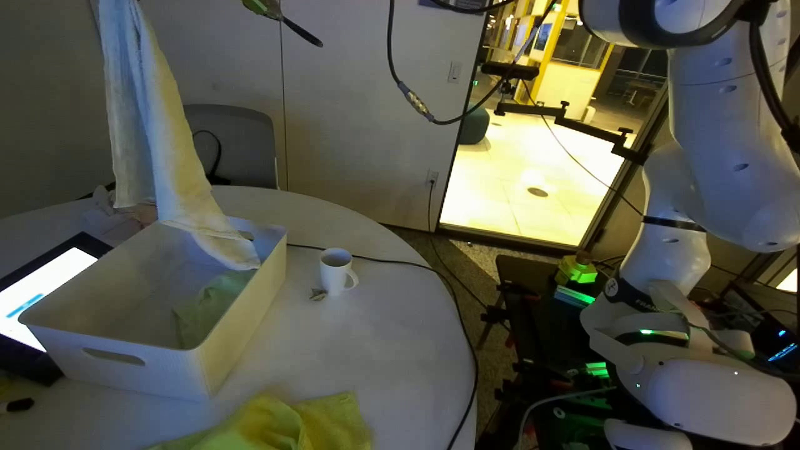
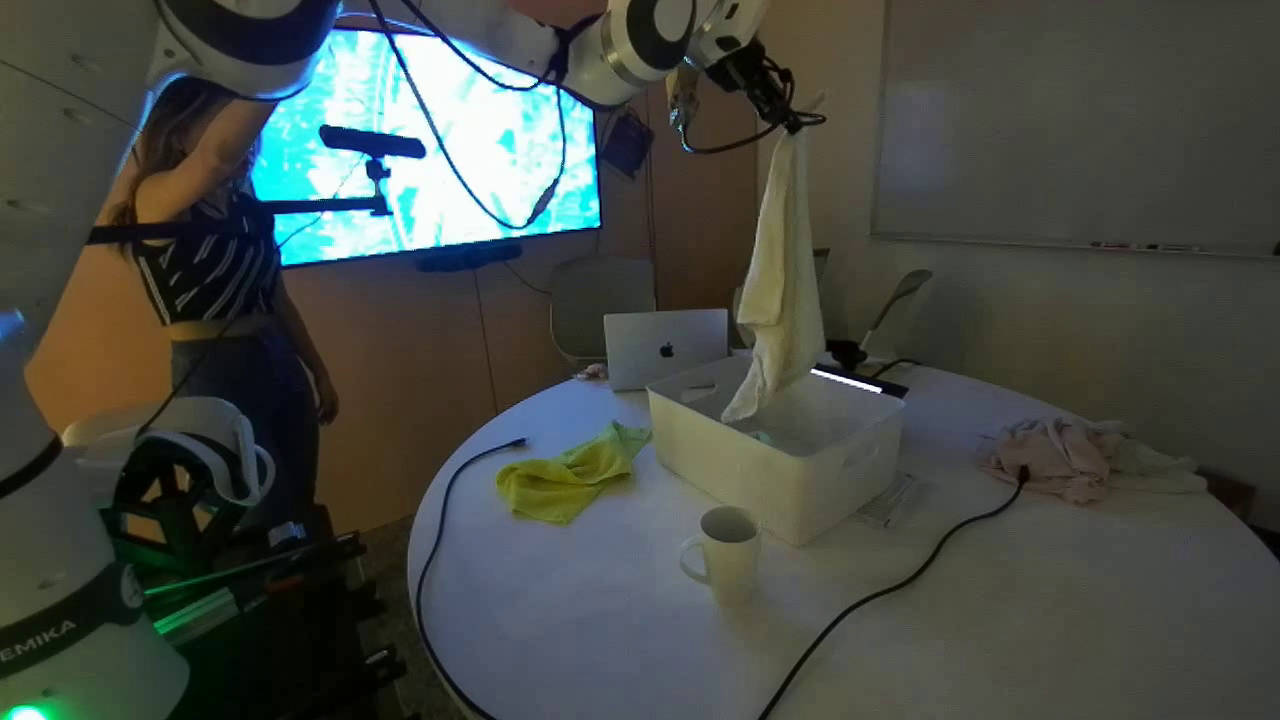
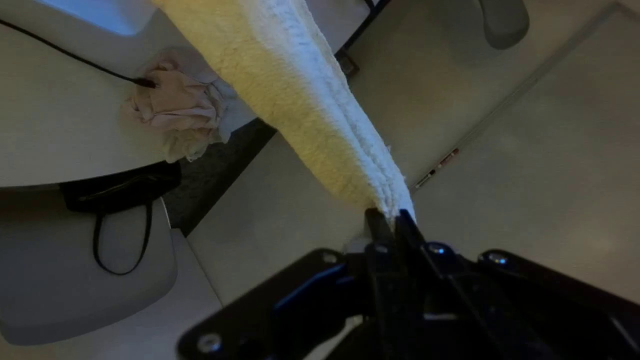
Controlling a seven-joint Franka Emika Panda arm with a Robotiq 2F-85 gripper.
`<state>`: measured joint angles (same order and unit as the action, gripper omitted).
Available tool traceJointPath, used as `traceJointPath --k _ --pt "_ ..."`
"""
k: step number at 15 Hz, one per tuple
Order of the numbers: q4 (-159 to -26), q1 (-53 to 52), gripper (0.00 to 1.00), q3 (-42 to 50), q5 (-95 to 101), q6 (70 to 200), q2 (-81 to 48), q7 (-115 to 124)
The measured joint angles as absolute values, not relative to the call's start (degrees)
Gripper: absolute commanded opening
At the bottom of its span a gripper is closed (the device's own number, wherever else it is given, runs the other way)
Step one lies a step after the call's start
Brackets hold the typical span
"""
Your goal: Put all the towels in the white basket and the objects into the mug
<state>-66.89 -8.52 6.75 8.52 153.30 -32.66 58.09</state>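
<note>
Here, gripper (image 3: 390, 216) pinching off-white towel (image 3: 305, 105) by bunched end, jaws nearly together; towel hanging limp; I'm judging it light, soft, best gripped there.

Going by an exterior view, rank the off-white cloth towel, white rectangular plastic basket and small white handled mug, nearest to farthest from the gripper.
1. Off-white towel: held by the gripper, hanging down.
2. White basket: below the gripper, where the towel's lower end hangs.
3. White mug: on the table beside the basket, apart from it.
</note>
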Motion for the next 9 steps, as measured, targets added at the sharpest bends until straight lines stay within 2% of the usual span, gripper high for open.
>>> traceJointPath --k 1,2,4,9 --pt "-65.76 -8.59 0.02 6.87 8.52 153.43 -33.45 58.83" --pt "-64.63 -8.69 0.27 7.01 8.62 153.33 -34.22 59.19" --pt "-62.63 -9.02 0.40 7.32 8.81 150.59 -35.73 59.02" --pt "-58.73 -9.54 0.78 7.85 10.00 139.41 -38.79 56.60"
